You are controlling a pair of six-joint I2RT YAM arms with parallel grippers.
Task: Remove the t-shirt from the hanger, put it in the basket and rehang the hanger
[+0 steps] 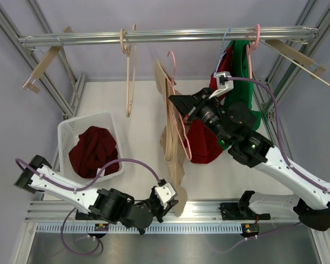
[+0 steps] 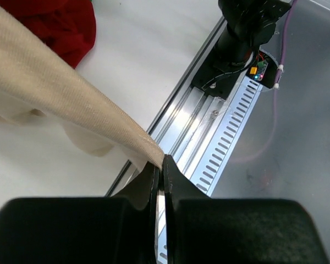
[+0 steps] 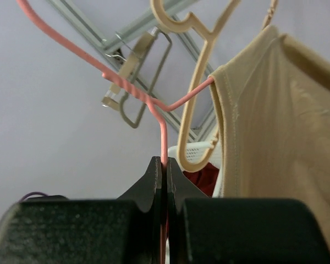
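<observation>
T-shirt [image 2: 60, 104] hem sits pinched between left fingers [image 2: 181, 184]; right fingers [image 3: 148, 184] clamp the pink hanger [image 3: 163, 140].

The widest open stretch of table [image 1: 143, 137] lies between the white basket [image 1: 82, 118] on the left and the hanging beige t-shirt [image 1: 173, 151] — only a bare wooden hanger [image 1: 130, 93] dangles from the rail [image 1: 165, 36] above it. Right of the t-shirt the way is crowded: the right gripper [image 1: 177, 102], clamped on the pink hanger [image 3: 163, 137], backs against a red garment [image 1: 204, 144] and a green one [image 1: 243, 66]. At the near edge the t-shirt's hem runs taut down to the closed left gripper [image 2: 160, 165] — a raised barrier from back to front.
</observation>
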